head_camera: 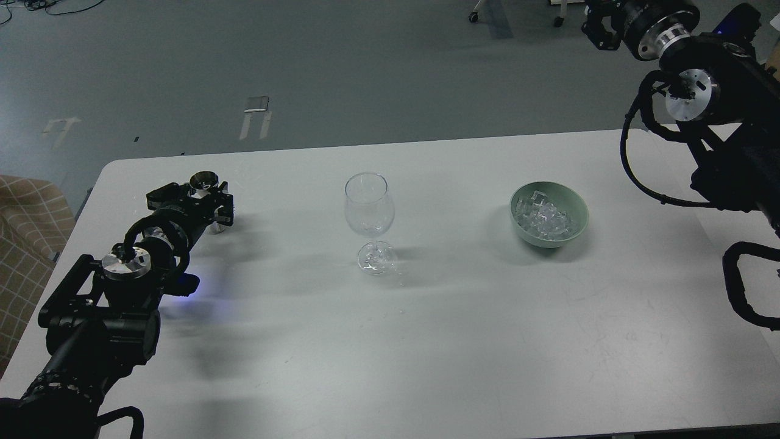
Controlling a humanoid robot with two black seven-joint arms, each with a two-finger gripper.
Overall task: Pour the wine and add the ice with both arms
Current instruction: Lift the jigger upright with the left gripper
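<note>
A clear stemmed wine glass (pixel 368 210) stands upright at the table's middle; I cannot make out any wine in it. A pale green bowl (pixel 577 214) to its right holds a heap of clear ice (pixel 544 218). My left gripper (pixel 206 204) is at the table's left, shut around a small metal measuring cup (pixel 204 180) that stands upright, its mouth up; its contents are hidden. My right gripper (pixel 600 25) is high at the top right, beyond the table's far edge, dark and partly cut off by the frame.
The white table (pixel 426 341) has rounded far corners. A checked beige cushion (pixel 24 244) lies off the table's left edge. My right arm's cables (pixel 634 164) hang over the table's right end.
</note>
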